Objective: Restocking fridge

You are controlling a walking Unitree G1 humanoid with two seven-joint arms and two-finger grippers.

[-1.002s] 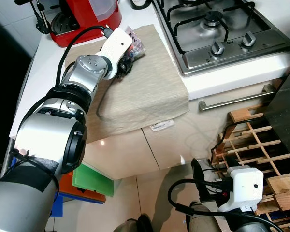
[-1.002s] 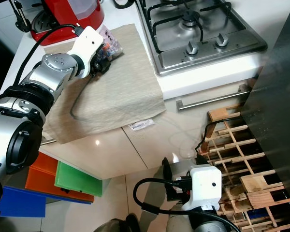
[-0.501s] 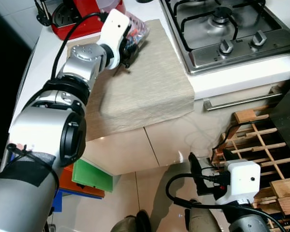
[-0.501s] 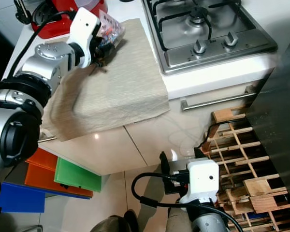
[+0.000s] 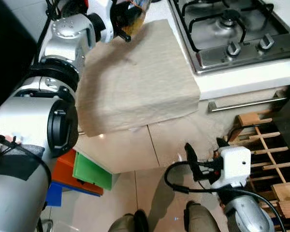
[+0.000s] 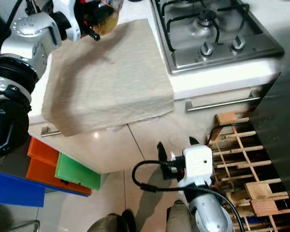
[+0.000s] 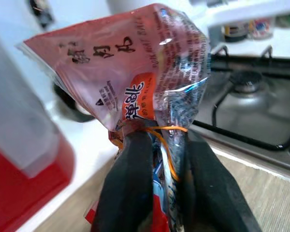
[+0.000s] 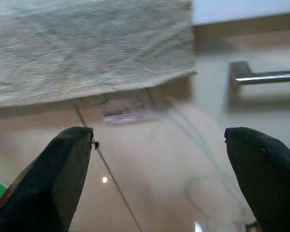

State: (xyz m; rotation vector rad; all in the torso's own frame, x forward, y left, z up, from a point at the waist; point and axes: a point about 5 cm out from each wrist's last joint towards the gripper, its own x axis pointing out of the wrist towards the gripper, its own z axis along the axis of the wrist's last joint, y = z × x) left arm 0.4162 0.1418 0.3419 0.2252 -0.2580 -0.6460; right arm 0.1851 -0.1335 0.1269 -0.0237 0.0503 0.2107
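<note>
A white kitchen counter (image 5: pixel 246 79) carries a stainless gas hob (image 5: pixel 232 29) beside a beige cloth (image 5: pixel 135 77) that hangs over the front edge. Glossy cream cabinet doors (image 5: pixel 183 140) and a drawer with a steel bar handle (image 5: pixel 246 102) stand below. A wooden lattice rack (image 5: pixel 275 154) and orange, green and blue bins (image 5: pixel 82 176) sit on the pale tiled floor (image 5: pixel 150 198).

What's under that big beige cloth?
The cloth lies on a white counter and droops over the cabinet front. Its tag shows underneath in the right wrist view. Whatever lies beneath the cloth is hidden.
</note>
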